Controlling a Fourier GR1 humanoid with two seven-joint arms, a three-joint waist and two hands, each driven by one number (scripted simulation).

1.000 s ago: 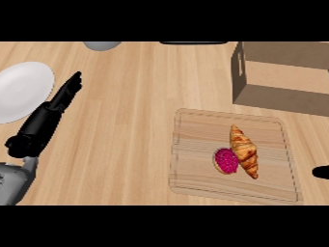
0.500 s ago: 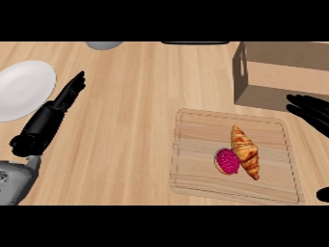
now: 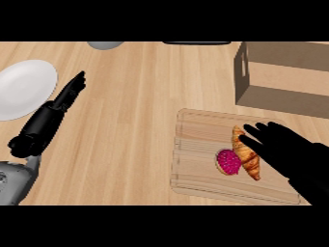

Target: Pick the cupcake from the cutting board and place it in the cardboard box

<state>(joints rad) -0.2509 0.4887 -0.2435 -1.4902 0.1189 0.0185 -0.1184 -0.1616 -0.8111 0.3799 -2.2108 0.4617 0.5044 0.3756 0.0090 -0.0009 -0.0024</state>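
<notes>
Wooden surface is carrying a cutting board (image 3: 195, 169) where the cupcake (image 3: 228, 161) is lying beside a croissant (image 3: 247, 155). Right hand (image 3: 288, 154), fingers straight, is hovering over both; it should curl around the cupcake only. Left hand (image 3: 68, 94) is resting open.

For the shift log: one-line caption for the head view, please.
Right hand open over the croissant beside the cupcake on the cutting board; cardboard box beyond.

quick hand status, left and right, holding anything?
Left hand: open, fingers straight, holding nothing, beside the white plate.
Right hand: open, fingers spread above the croissant and cupcake, holding nothing.
</notes>
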